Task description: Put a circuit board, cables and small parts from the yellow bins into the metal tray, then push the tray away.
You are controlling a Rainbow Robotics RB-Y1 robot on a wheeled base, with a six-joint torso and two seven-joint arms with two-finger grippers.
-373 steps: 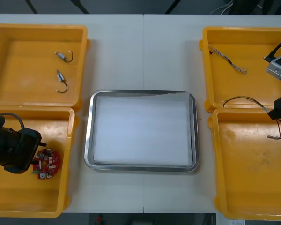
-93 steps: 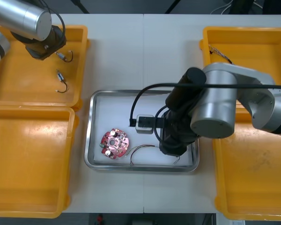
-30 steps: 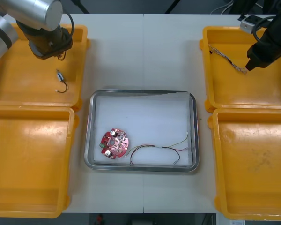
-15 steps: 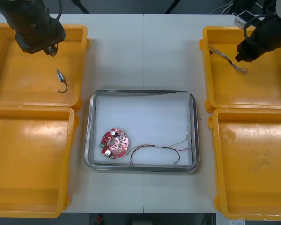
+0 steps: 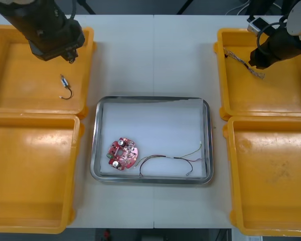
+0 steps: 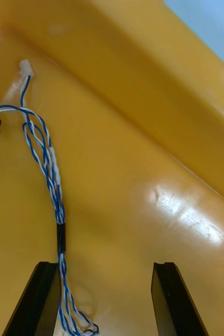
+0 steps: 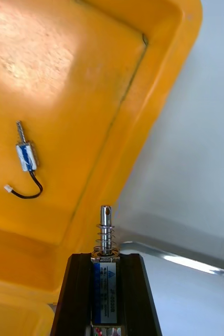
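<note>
Front view: metal tray (image 5: 96, 140) sits mid-bench (image 5: 155, 55), white inside, with yellow bins at 10, 8, 2 and 4 o'clock around it. Round red circuit board (image 5: 123, 153) lies at 7 o'clock inside the tray; a thin cable (image 5: 165, 159) curves from just beside it toward 5 o'clock, its loose ends near the tray wall. Left end effector (image 5: 69, 56) hangs over the 10 o'clock bin (image 5: 5, 65), near the bin's tray-side rim. Left wrist view: its fingers (image 7: 77, 294) are closed narrowly on a small metal part (image 7: 105, 247), upright between them, spring and pin standing clear of the tips. A second small metal part (image 5: 65, 86) with a short black lead lies on that bin's floor, well apart from the end effector. Right end effector (image 5: 254, 61) is over the 2 o'clock bin (image 5: 291, 95), above the twisted blue and white cable (image 5: 243, 63). Right wrist view: fingers (image 6: 167, 294) spread wide, gripping nothing; cable end lies just inside one finger. The 8 and 4 o'clock bins hold nothing.
</note>
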